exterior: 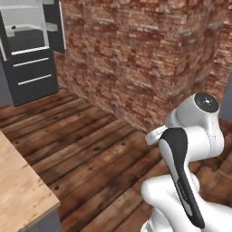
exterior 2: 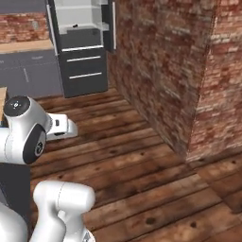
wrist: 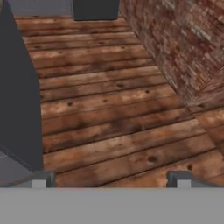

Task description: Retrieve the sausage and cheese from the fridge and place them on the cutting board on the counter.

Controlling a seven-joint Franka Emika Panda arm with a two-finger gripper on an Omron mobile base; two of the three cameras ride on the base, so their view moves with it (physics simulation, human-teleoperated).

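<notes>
The fridge [exterior 2: 80,45] stands at the far end of the room, against the left end of the red brick wall [exterior 2: 165,71]. It is a tall dark grey unit, its upper door [exterior 2: 109,23] swung open so that the white interior and a shelf [exterior: 27,27] show, while the two lower drawers with silver bar handles [exterior: 31,62] are closed. What lies on the shelves is too small to make out; neither sausage nor cheese can be picked out.

In the left base view a corner of the light tan wood-grain surface [exterior: 20,190] fills the lower left, with a grey cabinet front below its near edge. In the right base view a second stretch of surface [exterior 2: 23,46] runs left of the fridge over grey cabinets [exterior 2: 28,75].

A dark wooden plank floor [wrist: 109,109] lies between the robot and the fridge, well apart from it.

The white arm [exterior: 190,136] is folded close over the base. In the hand view the tool [wrist: 111,179] points down and forward at the floor, its two dark fingertips [wrist: 43,178] standing wide apart near the bottom corners, nothing between them. A dark grey cabinet side [wrist: 19,96] rises along that view's left edge.
</notes>
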